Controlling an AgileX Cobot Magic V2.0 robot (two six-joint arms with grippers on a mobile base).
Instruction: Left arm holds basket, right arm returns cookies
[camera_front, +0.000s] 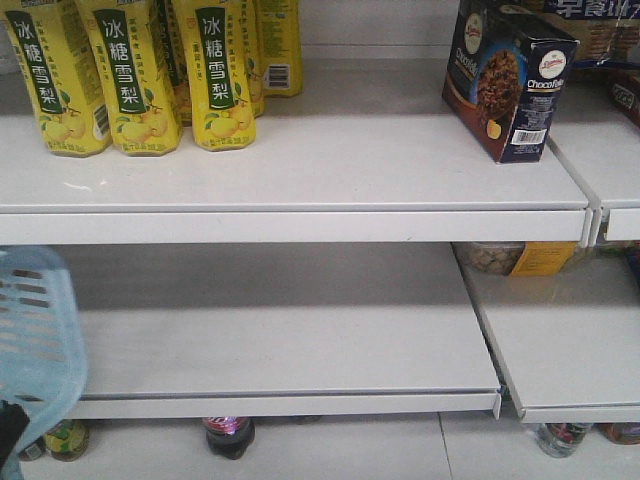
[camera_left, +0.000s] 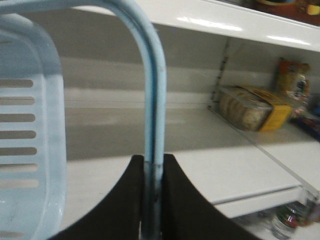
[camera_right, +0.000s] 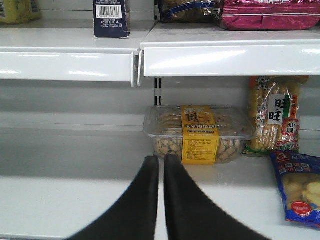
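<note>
Cookies (camera_front: 508, 80): upright box at the right end of the upper shelf (camera_front: 300, 160), angled, barcode side outward; also seen from the right wrist view as a navy box with barcode (camera_right: 111, 17). Well apart from the yellow bottles (camera_front: 130, 70) at the shelf's left end. Basket (camera_front: 35, 330): light blue, slotted side, low at the left edge in front of the lower shelf. Left gripper (camera_left: 152, 200): clamped on the basket's hoop handle (camera_left: 154, 100). Right gripper (camera_right: 161, 200): fingers pressed together, holding nothing, level with the lower shelf, pointed toward a clear tub with yellow label (camera_right: 199, 134).
</note>
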